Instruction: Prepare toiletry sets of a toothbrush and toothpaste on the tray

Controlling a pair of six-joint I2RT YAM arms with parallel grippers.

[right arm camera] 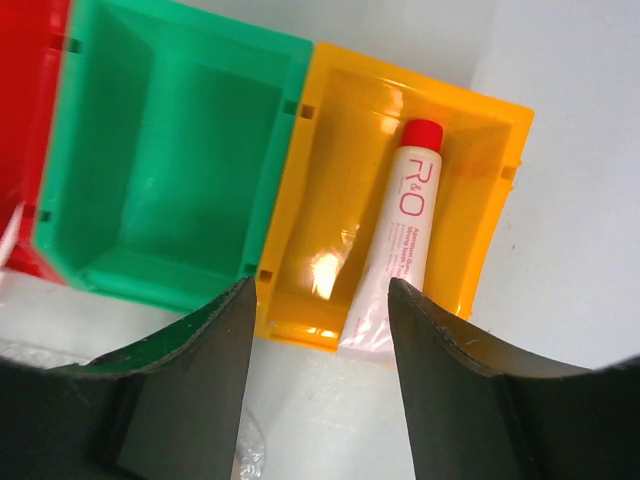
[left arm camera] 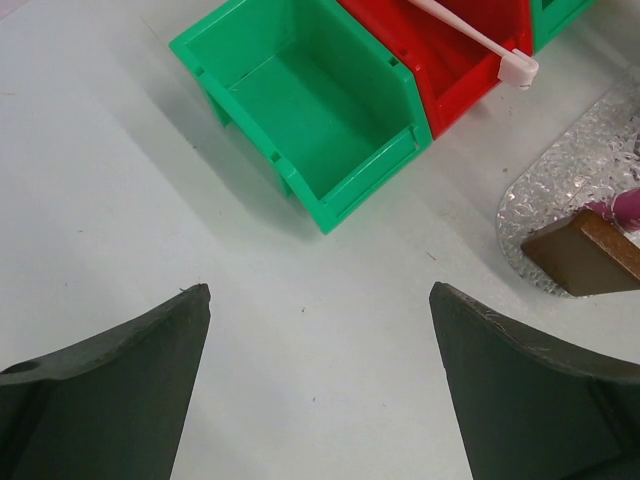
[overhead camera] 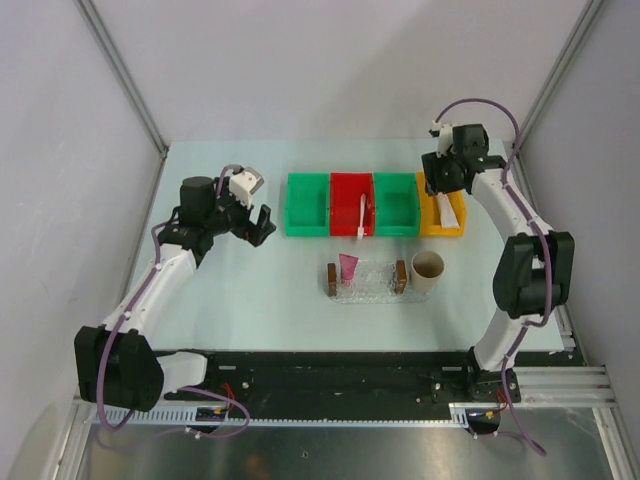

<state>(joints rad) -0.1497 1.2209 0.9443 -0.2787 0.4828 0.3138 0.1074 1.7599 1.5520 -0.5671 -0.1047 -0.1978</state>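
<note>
Top: left gripper (overhead camera: 258, 224) released, over the desk's left side; right gripper (overhead camera: 437, 186) above the yellow bin (overhead camera: 455, 230), toward the right edge. The toothbrush (overhead camera: 361, 214) lies in the red bin (overhead camera: 345, 205); a pink tube is on the tray (overhead camera: 375, 282), mid-desk.
Left wrist: we see jaws wide, empty.
Right wrist: jaws apart, grasping nothing; white tube (right arm camera: 405, 215) below.

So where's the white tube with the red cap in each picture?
Top external: white tube at the right end of the bin row, in the yellow bin.
Left wrist: not in it.
Right wrist: centre-right, in the yellow bin.
Shared landmark: the red bin, in all three.
</note>
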